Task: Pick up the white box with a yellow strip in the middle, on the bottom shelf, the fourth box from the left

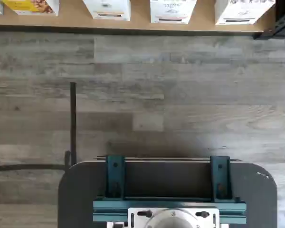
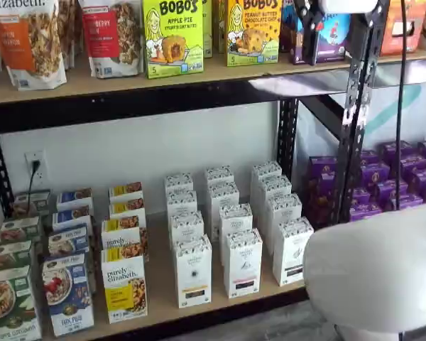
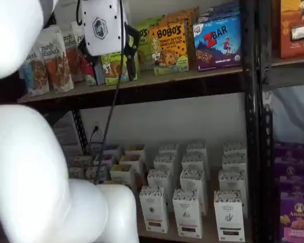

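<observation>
Grey wood-plank flooring (image 1: 180, 95) is lying before the bottom shelf (image 2: 163, 284), which is backing onto a white wall (image 2: 128, 142). Three columns of speckled white cartons are standing there; the white box (image 2: 193, 271) is fronting the leftmost column. The gripper (image 3: 107, 50) is hanging high at upper-shelf level, fingers spread wide, gripping nothing.
</observation>
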